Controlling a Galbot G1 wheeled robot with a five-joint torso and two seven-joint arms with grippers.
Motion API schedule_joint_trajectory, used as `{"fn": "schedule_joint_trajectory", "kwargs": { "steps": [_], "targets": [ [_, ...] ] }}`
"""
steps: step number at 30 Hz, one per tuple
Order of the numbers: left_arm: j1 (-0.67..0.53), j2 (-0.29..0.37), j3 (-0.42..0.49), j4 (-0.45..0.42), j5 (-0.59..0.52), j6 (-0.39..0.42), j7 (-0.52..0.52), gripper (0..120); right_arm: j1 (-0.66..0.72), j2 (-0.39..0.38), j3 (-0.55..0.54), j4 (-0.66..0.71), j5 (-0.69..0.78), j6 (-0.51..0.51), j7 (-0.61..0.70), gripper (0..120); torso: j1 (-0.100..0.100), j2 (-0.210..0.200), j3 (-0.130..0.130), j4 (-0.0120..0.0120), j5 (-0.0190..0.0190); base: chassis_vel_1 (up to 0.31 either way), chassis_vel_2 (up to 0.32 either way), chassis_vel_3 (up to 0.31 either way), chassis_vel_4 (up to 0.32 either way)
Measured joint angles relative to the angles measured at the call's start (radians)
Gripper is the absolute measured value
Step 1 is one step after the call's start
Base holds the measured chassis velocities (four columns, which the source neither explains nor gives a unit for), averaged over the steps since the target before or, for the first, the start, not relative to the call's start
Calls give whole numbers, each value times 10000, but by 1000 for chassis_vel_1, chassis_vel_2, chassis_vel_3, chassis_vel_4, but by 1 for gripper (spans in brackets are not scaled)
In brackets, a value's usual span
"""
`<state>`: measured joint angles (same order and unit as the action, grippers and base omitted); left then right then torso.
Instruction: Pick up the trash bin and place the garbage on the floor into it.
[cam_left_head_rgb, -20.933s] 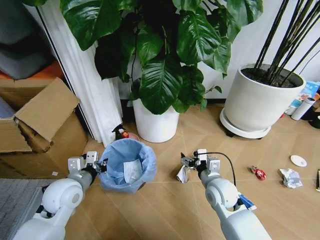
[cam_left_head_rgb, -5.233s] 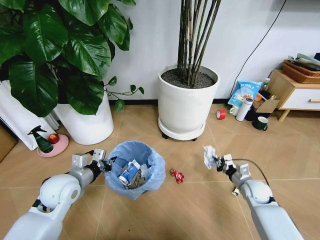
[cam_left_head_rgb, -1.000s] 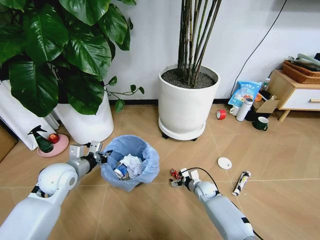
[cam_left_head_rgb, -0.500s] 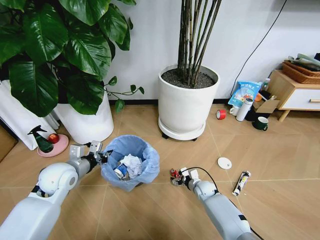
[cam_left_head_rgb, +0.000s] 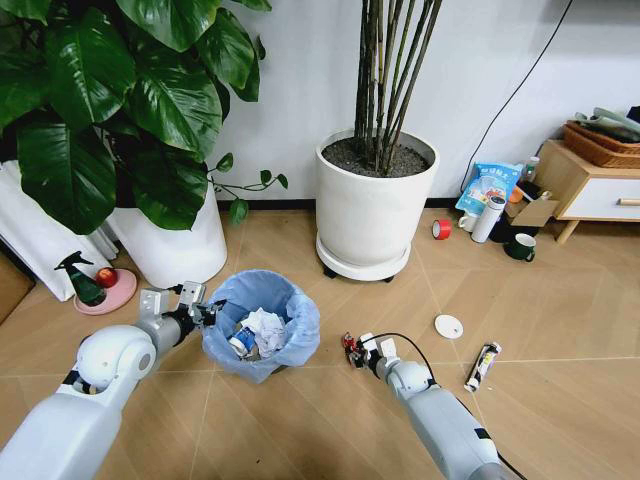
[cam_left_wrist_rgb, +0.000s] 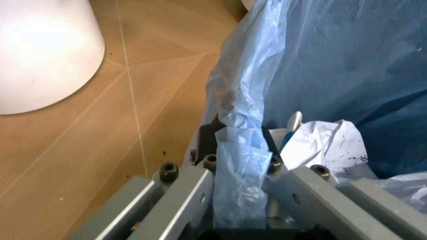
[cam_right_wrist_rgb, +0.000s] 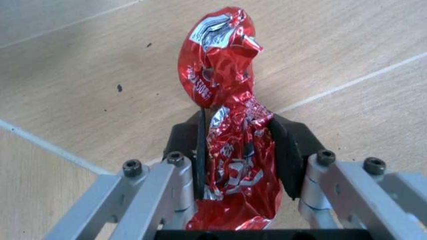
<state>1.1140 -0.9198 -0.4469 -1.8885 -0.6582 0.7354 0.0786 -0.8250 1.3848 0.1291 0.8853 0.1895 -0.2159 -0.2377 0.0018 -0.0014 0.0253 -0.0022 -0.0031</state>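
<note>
Step in hand: can pickup. The right gripper (cam_left_head_rgb: 351, 352) is low at the floor with the crushed red can (cam_right_wrist_rgb: 228, 134) pinched; best, I judge, to lift straight up first so the can's upper end clears the tiles, then swing across to the bin (cam_left_head_rgb: 262, 322).
Pot: big white pot (cam_left_head_rgb: 375, 208) stands behind the bin, near enough that the carry ought to stay low and in front of it.
Bin: blue-lined, just left of the right gripper, a white paper wad (cam_left_head_rgb: 264, 329) and a carton (cam_left_head_rgb: 238, 342) already inside. Release wants to be over the open middle, not the rim.
Left gripper: the left gripper (cam_left_wrist_rgb: 241, 165) is clamped narrow on the bin's rim, blue bag (cam_left_wrist_rgb: 313, 75) bunched between its fingers. It should keep the mouth level, I'd say.
Right gripper: fingers (cam_right_wrist_rgb: 289, 150) nearly closed, squeezing the can's lower half; the crinkled top sticks out beyond the tips. The grip looks centred and sound.
Leftovers: white disc (cam_left_head_rgb: 449, 326) and white tube (cam_left_head_rgb: 482, 365) lie on the floor, well right of the bin.
</note>
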Motion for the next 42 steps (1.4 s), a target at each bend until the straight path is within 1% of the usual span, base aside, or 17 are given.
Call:
{"fn": "schedule_joint_trajectory", "kwargs": {
  "steps": [5,7,8,11,12,15,16,18,22,26,27,31,33,36,37,40,42],
  "targets": [
    [40,-11,-2,-14,14,0,0,0,-145,-1,274,355,-153,52,34,26,1,-1,4,3,3,0,0,0,0],
    [53,-6,-31,-25,13,0,0,0,-267,-143,520,1041,-41,-8,106,20,1,-1,5,1,3,0,0,0,0],
    [53,-6,-31,-25,13,0,0,0,-267,-143,520,1041,-41,-8,106,20,1,-1,5,1,3,0,0,0,0],
    [52,-2,-49,-41,13,0,5,0,-408,-465,826,2257,584,-263,224,13,1,-1,4,0,3,0,0,0,0],
    [52,-2,-49,-41,13,0,5,0,-408,-465,826,2257,584,-263,224,13,1,-1,4,0,3,0,0,0,0],
    [56,-12,-48,-98,12,0,8,0,-489,-790,1057,3422,1365,-565,345,13,1,-1,3,0,3,0,0,0,0],
    [56,-12,-48,-98,12,0,8,0,-489,-790,1057,3422,1365,-565,345,13,1,-1,3,0,3,0,0,0,0],
    [77,-18,-38,-132,13,0,9,0,-540,-984,1095,4085,1714,-650,397,13,1,-1,2,-1,1,0,0,0,0],
    [100,-19,-17,-184,14,0,9,0,-558,-1128,1101,4725,1809,-613,429,13,1,-1,2,0,2,0,0,0,0],
    [156,-46,42,-209,54,0,1,0,-509,-1369,963,5838,2206,-630,540,12,1,-1,2,0,2,0,0,0,0],
    [156,-46,42,-209,54,0,1,0,-509,-1369,963,5838,2206,-630,540,12,1,-1,2,0,2,0,0,0,0],
    [145,-97,159,-196,116,0,0,0,-218,-1818,605,7262,3084,-959,715,12,1,-1,1,1,0,0,0,0,0],
    [116,-116,192,-195,107,0,-13,0,-133,-1968,465,7563,3259,-1020,738,12,1,-1,1,1,-2,0,0,0,0],
    [-14,-167,337,-142,100,0,-56,0,348,-2532,-358,8521,3921,-1239,886,12,1,-1,1,-2,-2,0,0,0,0],
    [-14,-167,337,-142,100,0,-56,0,348,-2532,-358,8521,3921,-1239,886,12,1,-1,1,-2,-2,0,0,0,0],
    [-182,-190,572,-89,100,0,-87,0,935,-2736,-1273,9110,4394,-1456,1104,12,1,-1,1,0,0,0,0,0,0],
    [-247,-213,636,-76,101,0,-103,0,1045,-2737,-1481,9213,4536,-1519,1192,12,1,-1,1,1,-1,0,0,0,0]
  ]
}}
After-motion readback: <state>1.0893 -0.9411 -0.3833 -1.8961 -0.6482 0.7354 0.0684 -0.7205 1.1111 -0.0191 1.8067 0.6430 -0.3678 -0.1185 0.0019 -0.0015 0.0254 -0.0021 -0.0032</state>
